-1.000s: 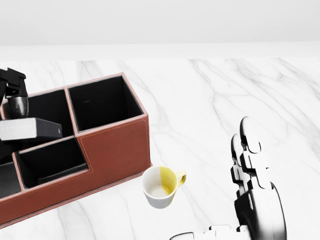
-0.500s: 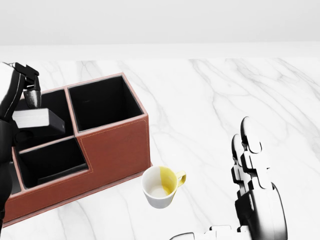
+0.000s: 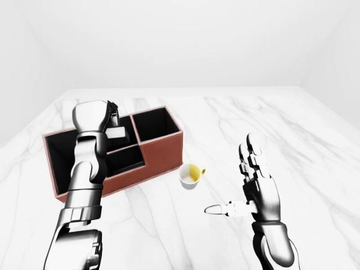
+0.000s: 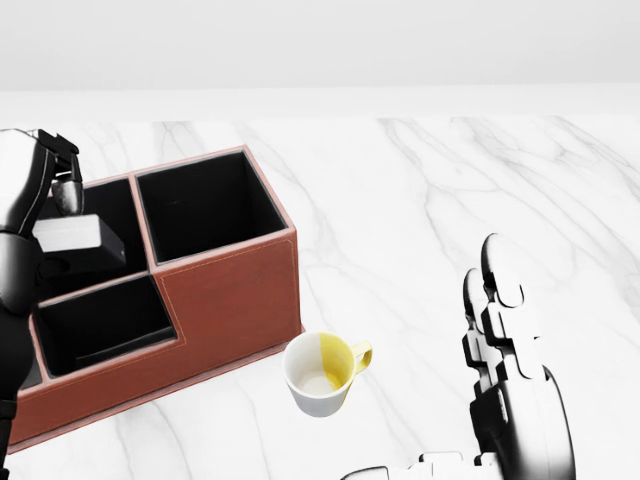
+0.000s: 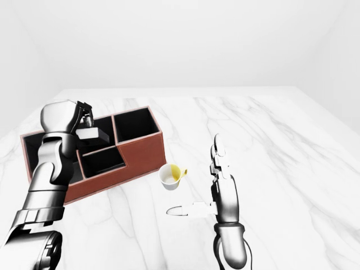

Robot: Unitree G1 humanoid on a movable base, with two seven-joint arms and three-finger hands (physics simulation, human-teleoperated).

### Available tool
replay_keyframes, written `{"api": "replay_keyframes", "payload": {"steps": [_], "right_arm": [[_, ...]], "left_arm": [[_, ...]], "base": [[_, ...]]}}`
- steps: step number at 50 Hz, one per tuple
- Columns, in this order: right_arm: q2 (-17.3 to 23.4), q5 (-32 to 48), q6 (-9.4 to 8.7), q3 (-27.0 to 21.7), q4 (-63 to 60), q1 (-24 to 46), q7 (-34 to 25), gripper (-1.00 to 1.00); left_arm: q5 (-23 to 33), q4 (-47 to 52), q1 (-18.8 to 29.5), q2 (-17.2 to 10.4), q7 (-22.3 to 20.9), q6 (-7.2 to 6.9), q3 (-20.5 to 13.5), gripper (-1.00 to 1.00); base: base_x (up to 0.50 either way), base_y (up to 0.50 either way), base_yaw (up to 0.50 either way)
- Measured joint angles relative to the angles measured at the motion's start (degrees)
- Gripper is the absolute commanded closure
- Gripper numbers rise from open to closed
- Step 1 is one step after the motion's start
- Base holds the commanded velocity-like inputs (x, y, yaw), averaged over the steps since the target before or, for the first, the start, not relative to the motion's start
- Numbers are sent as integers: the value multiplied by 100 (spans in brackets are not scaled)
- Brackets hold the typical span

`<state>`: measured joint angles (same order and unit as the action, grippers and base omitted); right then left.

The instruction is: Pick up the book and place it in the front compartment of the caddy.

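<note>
While left hand grips book above caddy; mug beside.

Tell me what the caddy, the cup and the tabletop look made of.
Caddy: looks like reddish-brown leather or leatherette, going by the pale stitching along its edges; matte black lining inside.
Cup: probably glazed ceramic, smooth white and yellow.
Tabletop: looks like polished white marble, given the grey veining.

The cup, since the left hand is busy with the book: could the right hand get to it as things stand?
Probably yes. The right hand is open and empty, and only bare marble tabletop lies between it and the cup. The caddy stands on the cup's other side, so nothing blocks the way.
</note>
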<state>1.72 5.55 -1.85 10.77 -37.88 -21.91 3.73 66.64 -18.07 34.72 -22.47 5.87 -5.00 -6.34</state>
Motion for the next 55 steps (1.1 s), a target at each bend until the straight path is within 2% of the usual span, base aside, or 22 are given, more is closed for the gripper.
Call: {"api": "replay_keyframes", "payload": {"steps": [7,23,34,44,55], "right_arm": [[1,-3,5,-2,16,8,-6,-100],[-5,5,18,-6,115,71,-23,-100],[-9,20,54,0,139,74,-23,-100],[-7,39,58,23,136,75,-13,-100],[0,52,66,54,126,66,-3,-100]], "left_arm": [[-94,-401,171,14,205,0,46,100],[-744,-2308,1049,-20,1053,0,251,100],[-993,-3150,1341,-30,1457,0,414,100],[-1009,-3705,1500,-14,1890,0,542,100],[-679,-4118,1577,125,2399,0,714,100]], "base": [[0,0,0],[0,0,0],[0,0,0],[0,0,0],[0,0,0]]}}
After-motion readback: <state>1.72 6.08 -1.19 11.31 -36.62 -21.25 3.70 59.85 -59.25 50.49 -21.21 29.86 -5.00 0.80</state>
